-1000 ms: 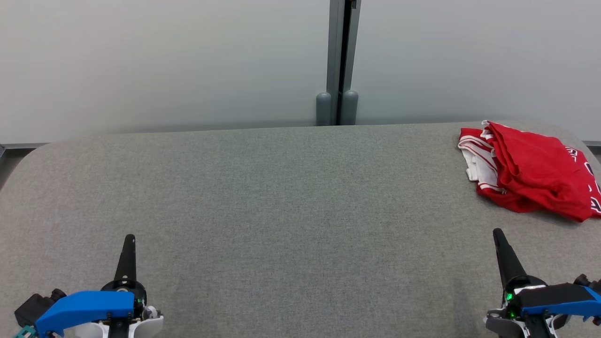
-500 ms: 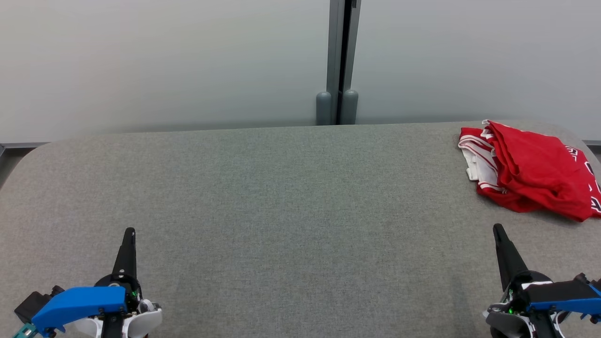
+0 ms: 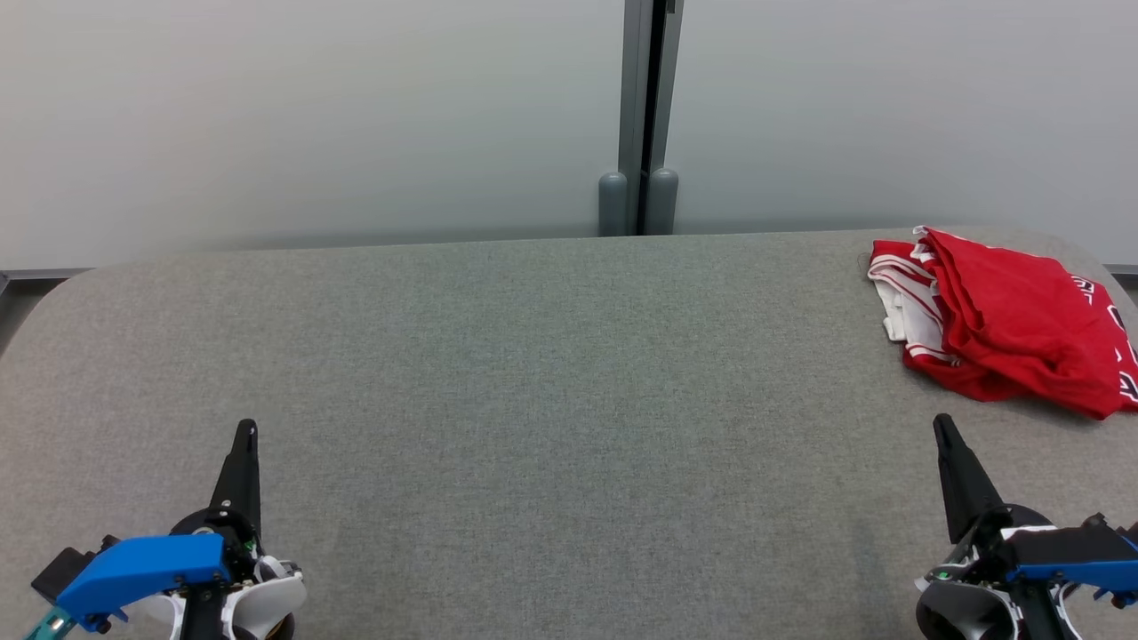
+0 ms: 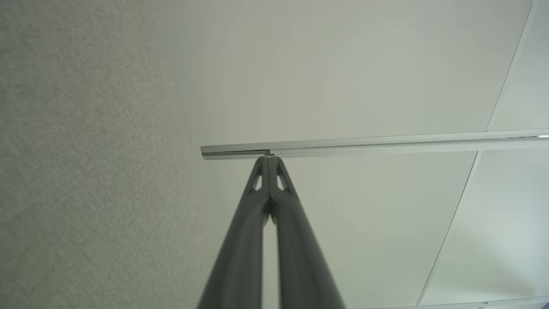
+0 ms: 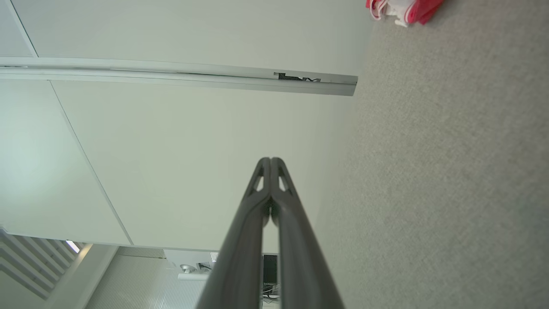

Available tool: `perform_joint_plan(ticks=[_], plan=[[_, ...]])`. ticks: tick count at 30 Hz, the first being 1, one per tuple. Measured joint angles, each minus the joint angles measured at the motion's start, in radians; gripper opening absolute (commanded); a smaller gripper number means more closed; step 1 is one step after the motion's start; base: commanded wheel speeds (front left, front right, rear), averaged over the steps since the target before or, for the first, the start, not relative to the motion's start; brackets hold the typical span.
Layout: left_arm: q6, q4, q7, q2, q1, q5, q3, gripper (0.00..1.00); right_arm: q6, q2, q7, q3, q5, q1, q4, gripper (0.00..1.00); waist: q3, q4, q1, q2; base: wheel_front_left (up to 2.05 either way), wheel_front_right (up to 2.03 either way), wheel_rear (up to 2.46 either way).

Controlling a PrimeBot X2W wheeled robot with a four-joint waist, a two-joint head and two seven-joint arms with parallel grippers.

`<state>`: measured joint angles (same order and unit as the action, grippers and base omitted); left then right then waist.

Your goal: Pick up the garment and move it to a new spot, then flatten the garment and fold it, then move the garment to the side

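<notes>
Head view, garment: we see the red and white garment (image 3: 1005, 324) bunched in a loose heap at the far right corner of the grey table (image 3: 533, 356).
Head view, garment's long axis: we read it as running left to right, slanting a little nearer toward the right edge.
Head view, right gripper: the right gripper (image 3: 941, 428) hovers at the near right, fingers pressed together and holding nothing. The garment lies farther off and slightly right of its tip, near but apart.
Head view, left gripper: the left gripper (image 3: 246, 434) sits at the near left, fingers likewise together and empty, well apart from the garment across the table.
Left wrist view, left gripper: we see its two fingers meeting at the tip, with table cloth to one side and a pale wall beyond.
Right wrist view, garment: a red and white edge of the garment (image 5: 403, 8) shows at the top, ahead of the closed fingers and off to their table side.
Nearer arm: we judge the right arm the one to reach, going farther out and slightly right, with its fingers parted first.
</notes>
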<state>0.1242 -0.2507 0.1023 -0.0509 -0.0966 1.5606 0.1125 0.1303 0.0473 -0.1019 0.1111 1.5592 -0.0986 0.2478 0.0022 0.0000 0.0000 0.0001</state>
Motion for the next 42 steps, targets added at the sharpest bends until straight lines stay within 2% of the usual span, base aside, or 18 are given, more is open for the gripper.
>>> perform_joint_plan(ticks=[8,42], plan=[[0.002,0.003,0.012,0.0,-0.008,0.051,0.002,0.0,0.0,0.0,-0.012,0.002,0.052,-0.002,-0.001,0.0,0.001,0.0,0.0,0.0,0.0,0.0,0.0],[0.005,0.003,0.012,0.0,-0.008,0.051,0.002,0.0,0.0,0.0,-0.012,0.002,0.052,-0.003,-0.002,0.0,0.001,0.0,0.0,0.0,0.0,0.0,0.0]])
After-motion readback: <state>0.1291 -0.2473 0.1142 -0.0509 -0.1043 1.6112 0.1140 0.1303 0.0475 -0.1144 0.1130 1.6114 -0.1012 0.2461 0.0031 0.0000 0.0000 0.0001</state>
